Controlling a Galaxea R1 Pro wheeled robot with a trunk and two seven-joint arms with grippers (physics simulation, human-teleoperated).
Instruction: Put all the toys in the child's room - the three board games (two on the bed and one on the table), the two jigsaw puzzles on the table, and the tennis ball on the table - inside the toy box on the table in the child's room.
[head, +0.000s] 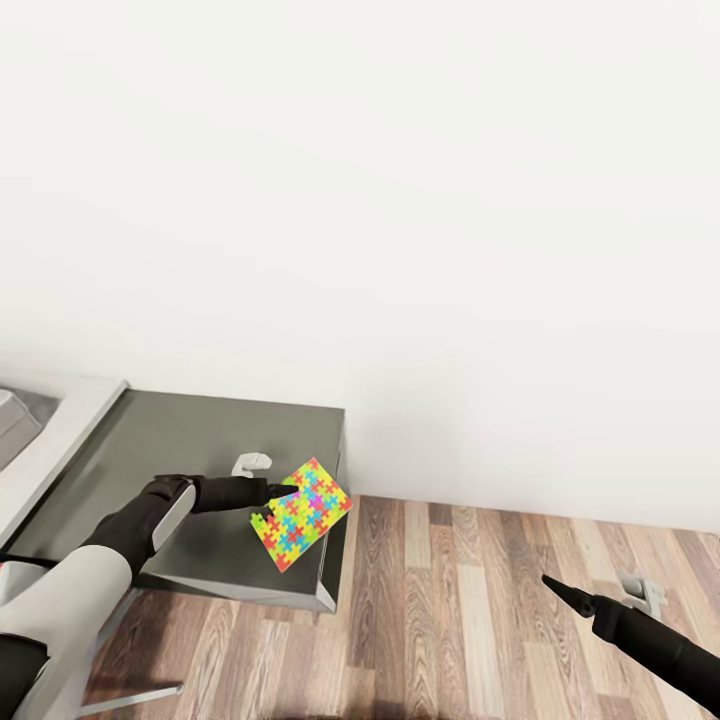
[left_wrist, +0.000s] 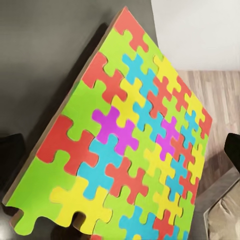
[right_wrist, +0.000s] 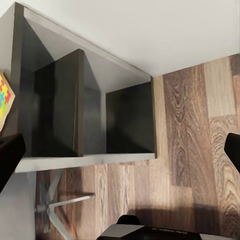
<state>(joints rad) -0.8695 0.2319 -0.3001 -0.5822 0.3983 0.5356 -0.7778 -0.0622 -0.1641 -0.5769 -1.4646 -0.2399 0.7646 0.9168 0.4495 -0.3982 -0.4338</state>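
Jigsaw puzzle (head: 300, 527): thin flat card of interlocking yellow, pink, blue, green and red pieces, lying about midway along the right edge of the dark grey cabinet top (head: 200, 450), one corner reaching to or past the edge above the wooden floor (head: 480, 600). In the left wrist view the same card (left_wrist: 135, 150) lies flat on the dark surface.

Left gripper (head: 275, 492): over the card's far left edge, fingers dark and close together in the head view. Whether they pinch the card or merely touch it cannot be told; the wrist view shows dark finger shapes at both margins, so the jaws may stand apart around it.

Right gripper (head: 560, 590): low over the floor, well apart from the cabinet, nothing between its fingers; they show at opposite edges of its wrist view, so spread wide.

Risks, as judged:
- Card is thin and sits at the edge; a nudge from the fingers could push it off onto the floor.
- A shallow grip on one edge could let it pivot or slip during lifting.

Hidden or unclear:
- Contact between fingertips and card.
- Pale grey table (head: 60, 440) cut off at the head view's margin.
- Cabinet's open compartments (right_wrist: 95, 115) dark inside; contents unreadable.
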